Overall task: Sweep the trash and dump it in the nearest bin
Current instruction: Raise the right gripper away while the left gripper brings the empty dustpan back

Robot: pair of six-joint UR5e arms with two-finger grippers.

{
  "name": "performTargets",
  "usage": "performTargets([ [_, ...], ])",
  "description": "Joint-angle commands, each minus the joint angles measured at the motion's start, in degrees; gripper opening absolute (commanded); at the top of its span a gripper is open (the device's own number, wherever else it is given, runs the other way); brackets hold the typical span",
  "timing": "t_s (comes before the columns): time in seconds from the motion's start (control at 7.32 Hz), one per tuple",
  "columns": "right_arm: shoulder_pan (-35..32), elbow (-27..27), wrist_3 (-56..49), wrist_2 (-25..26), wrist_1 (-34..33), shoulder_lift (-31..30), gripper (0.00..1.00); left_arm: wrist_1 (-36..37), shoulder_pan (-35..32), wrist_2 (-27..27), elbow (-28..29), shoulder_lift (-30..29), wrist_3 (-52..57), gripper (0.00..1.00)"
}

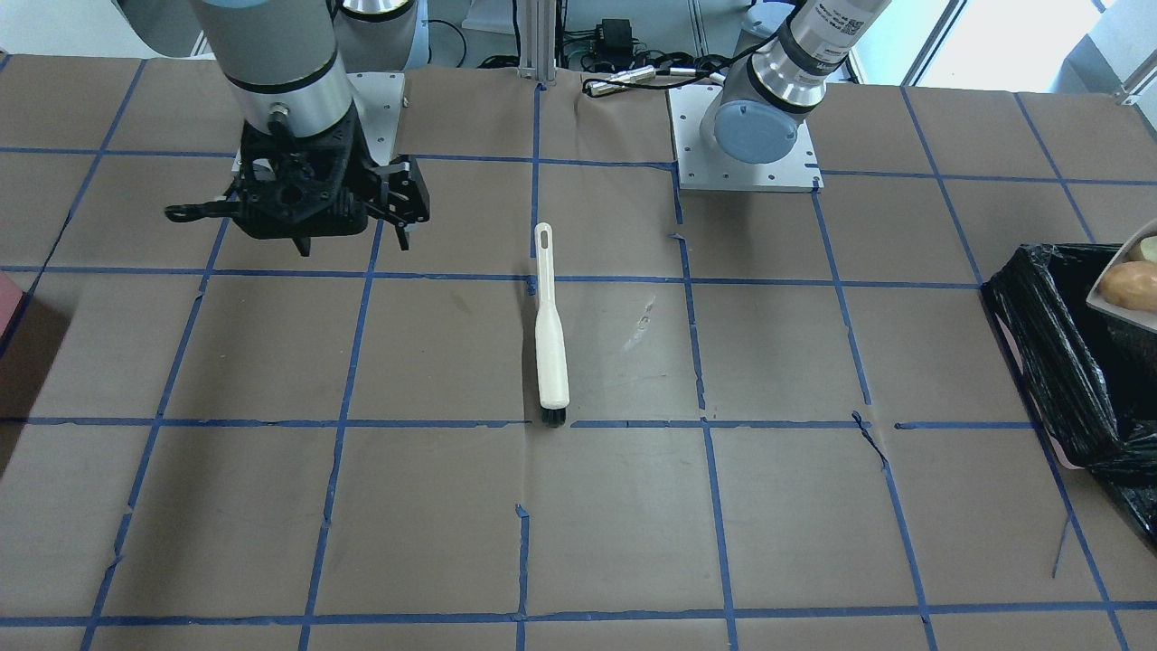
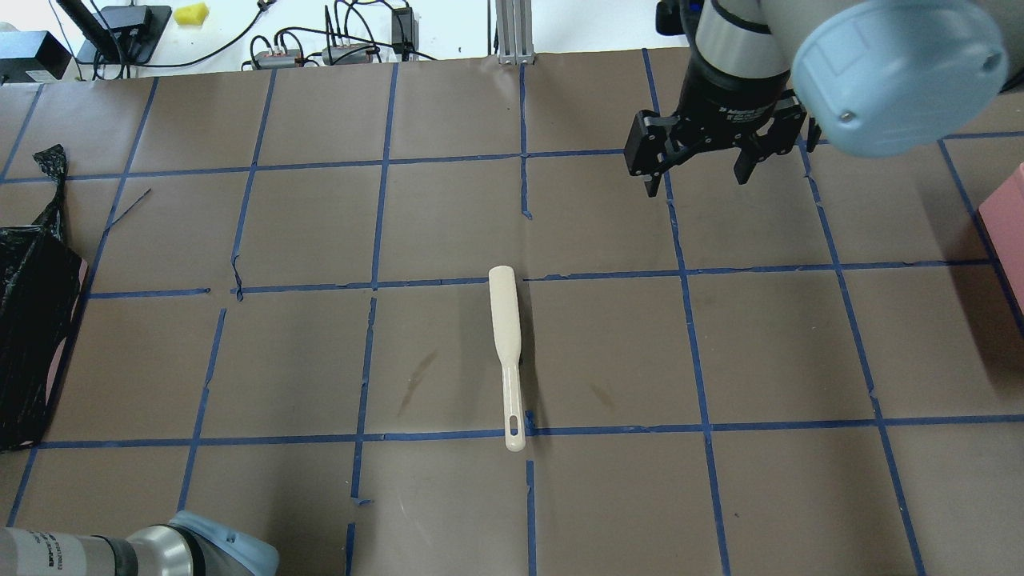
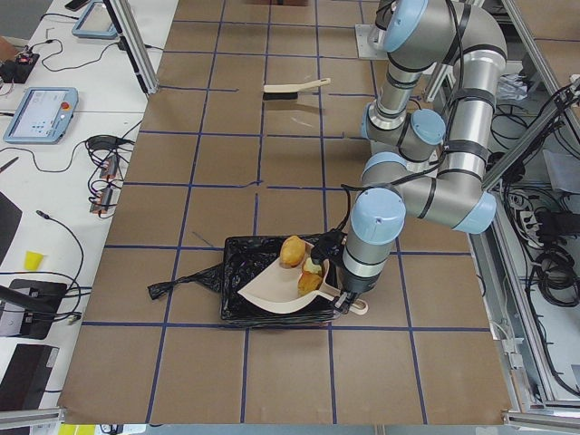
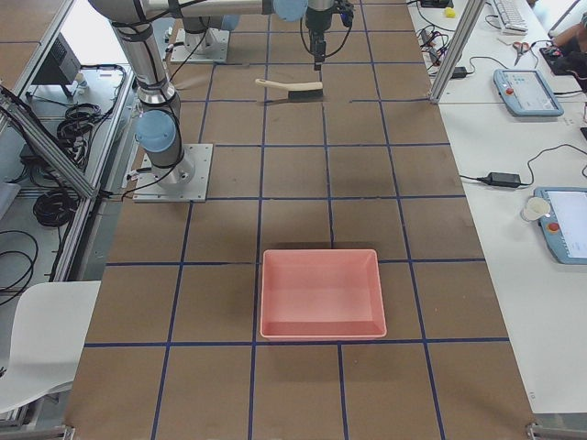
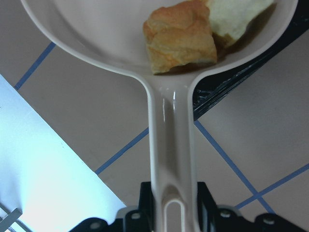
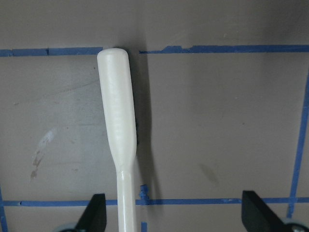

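Note:
My left gripper point(image 5: 171, 210) is shut on the handle of a cream dustpan point(image 5: 96, 29) and holds it over the black-lined bin point(image 3: 234, 272). The pan holds the trash: a tan potato-shaped lump point(image 3: 292, 251) and two crusty yellow-green chunks point(image 5: 178, 38). In the front-facing view the pan point(image 1: 1107, 298) and lump point(image 1: 1130, 285) show at the right edge above the bin point(image 1: 1048, 353). My right gripper point(image 2: 696, 172) is open and empty, hovering beyond the cream brush point(image 2: 506, 336), which lies flat mid-table. The brush also shows in the right wrist view point(image 6: 118, 121).
A pink tray point(image 4: 321, 293) sits on the table toward my right end, its edge showing in the overhead view point(image 2: 1008, 208). Brown paper with blue tape lines covers the table. Cables and adapters lie along the far edge point(image 2: 336, 52).

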State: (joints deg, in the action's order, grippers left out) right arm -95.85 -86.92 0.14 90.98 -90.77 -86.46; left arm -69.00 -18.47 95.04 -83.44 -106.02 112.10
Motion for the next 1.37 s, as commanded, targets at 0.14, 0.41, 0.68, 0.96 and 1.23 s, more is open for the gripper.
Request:
performTargets([
  [0.14,0.41,0.35,-1.28,-0.53,-0.71,-0.2,1.0,3.69,-3.14,8.4,0.03,-0.33,1.88,0.09],
  [0.41,1.1,0.18,-1.98,-0.1,-1.69,-0.2,1.0,5.79,-4.28,12.26,0.12,0.11,2.33,0.09],
  [0.68,1.11,0.17,-2.16,0.43,-1.69,-0.29,1.0,7.03,-5.26,12.89,-0.05,-0.23,3.74,0.09],
  [0.96,1.19,0.17,-2.16,0.43,-1.78,-0.29,1.0,7.3,-5.61,15.6,0.12,0.72,4.18,0.09],
  [1.23,2.59,0.17,-2.42,-0.53,-1.26,-0.29,1.0,7.91,-7.09,16.41,0.3,1.87,4.44,0.1],
])
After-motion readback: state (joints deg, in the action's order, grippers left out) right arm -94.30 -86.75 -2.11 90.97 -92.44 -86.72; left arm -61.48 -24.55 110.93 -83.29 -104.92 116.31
